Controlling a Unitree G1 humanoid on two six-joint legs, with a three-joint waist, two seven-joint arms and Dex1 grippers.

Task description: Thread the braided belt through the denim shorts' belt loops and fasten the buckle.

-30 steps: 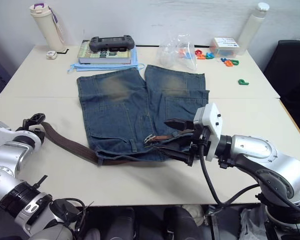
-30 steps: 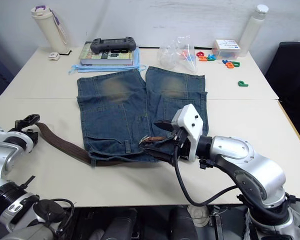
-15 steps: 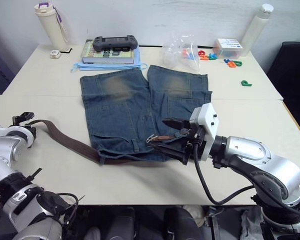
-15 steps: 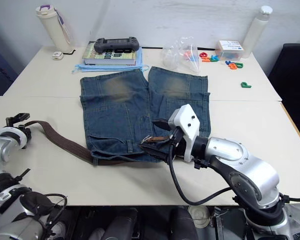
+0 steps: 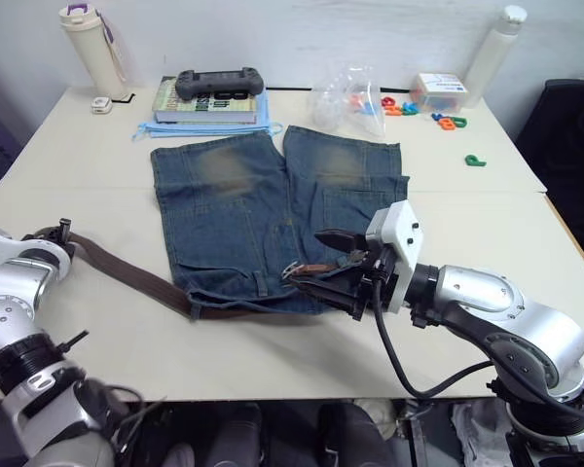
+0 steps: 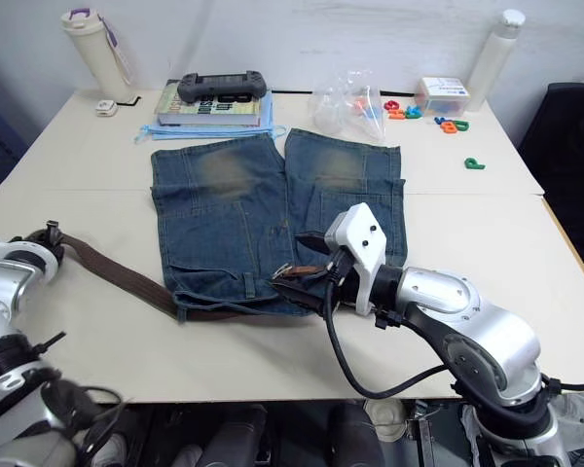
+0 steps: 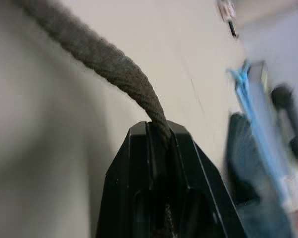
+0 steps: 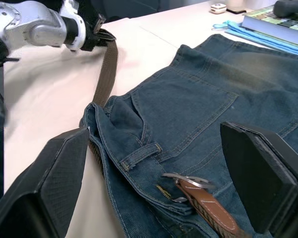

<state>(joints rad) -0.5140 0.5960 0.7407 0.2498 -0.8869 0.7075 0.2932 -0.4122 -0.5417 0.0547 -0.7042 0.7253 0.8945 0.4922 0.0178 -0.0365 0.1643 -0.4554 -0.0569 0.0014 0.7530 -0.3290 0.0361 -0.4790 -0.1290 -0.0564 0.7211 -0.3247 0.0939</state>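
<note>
The left gripper [image 7: 159, 148], fingers clamped on the dark brown braided belt [image 5: 127, 275], has only just closed on it; the right gripper [image 5: 323, 265] hovers, fingers apart, over the metal buckle [image 8: 186, 181].

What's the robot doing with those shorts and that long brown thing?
It's putting a braided belt onto denim shorts spread flat on the table. The left hand is shut on the belt's free end, out to the left of the shorts. The belt runs along the waistband, and the buckle lies near the middle of it, not fastened yet. The right hand is open, with the buckle end between its fingers.
</note>
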